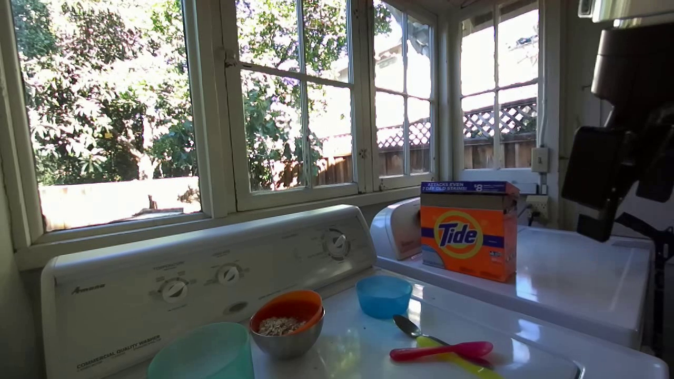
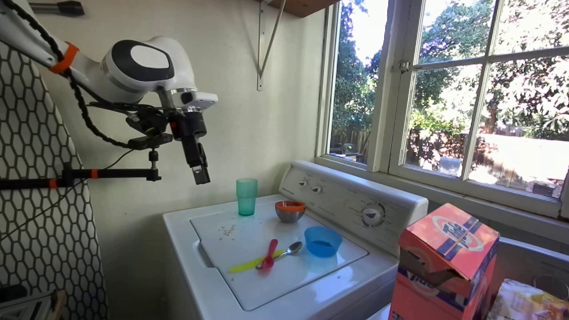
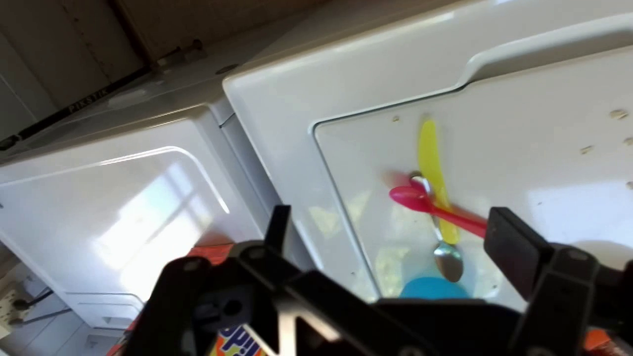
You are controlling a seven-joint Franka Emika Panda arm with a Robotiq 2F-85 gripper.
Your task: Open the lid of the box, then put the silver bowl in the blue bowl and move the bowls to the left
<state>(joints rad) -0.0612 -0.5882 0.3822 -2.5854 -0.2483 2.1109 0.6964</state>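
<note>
Blue bowl [image 2: 322, 249] sits lower, well apart from the empty, wide-spread fingers [image 3: 517, 249].

In an exterior view we are looking low and close across the Amana washer [image 1: 347, 337], facing its control panel [image 1: 208, 295], with the Tide box [image 1: 468, 237] farther off. In an exterior view we are looking down from higher, the Tide box nearby, facing the cream wall [image 2: 231, 111], roughly the opposite way. The wrist view is peering downward past the gripper [image 3: 389, 225]. All three are sharing the blue bowl [image 1: 383, 304] and pink spoon [image 1: 439, 351].
</note>
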